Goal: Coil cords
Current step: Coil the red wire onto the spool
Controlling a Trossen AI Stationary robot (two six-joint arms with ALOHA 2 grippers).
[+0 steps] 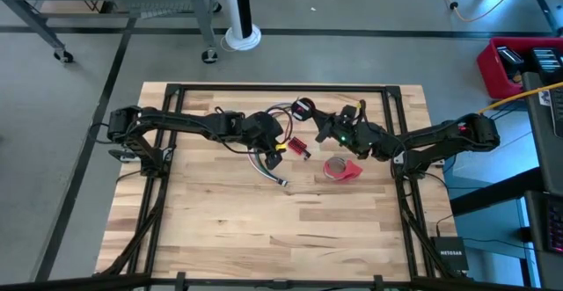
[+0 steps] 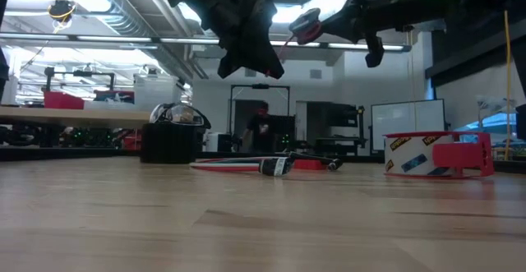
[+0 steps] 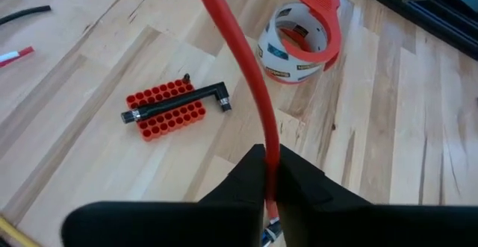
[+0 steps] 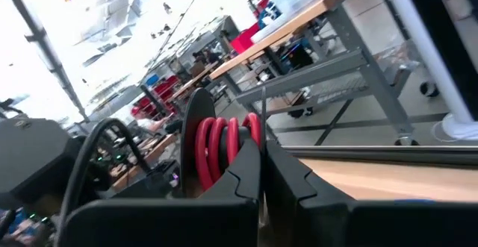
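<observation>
Overhead, both arms are seen reaching toward the middle of the wooden table [image 1: 220, 229]. The left gripper [image 1: 274, 141] is held above the wire bundle [image 1: 268, 166], whose plug end lies on the boards toward the near side. The right gripper [image 1: 327, 126] is raised near the far edge, with a small black-and-red coil [image 1: 303, 108] at its tip. A red bit holder [image 1: 299, 147] lies between the two grippers, and a tape roll [image 1: 341, 169] with a red dispenser sits just beside the right arm.

At table level, the wire bundle [image 2: 263, 165] is seen lying flat on the boards, while a red strand runs from the coil down to the left gripper [image 2: 251, 58] above. The tape roll [image 2: 436, 155] stands on the right. A person is seen in the room far behind.

Through the left wrist camera, the fingers [image 3: 299, 187] are shown closed on a single red wire [image 3: 243, 60], which is stretched taut away from them. The bit holder [image 3: 166, 110] and tape roll [image 3: 299, 38] lie on the table beyond.

Through the right wrist camera, the fingers [image 4: 287, 180] are shown pressed together on the black-and-red coil [image 4: 220, 146], its red turns stacked just behind the fingertips.
</observation>
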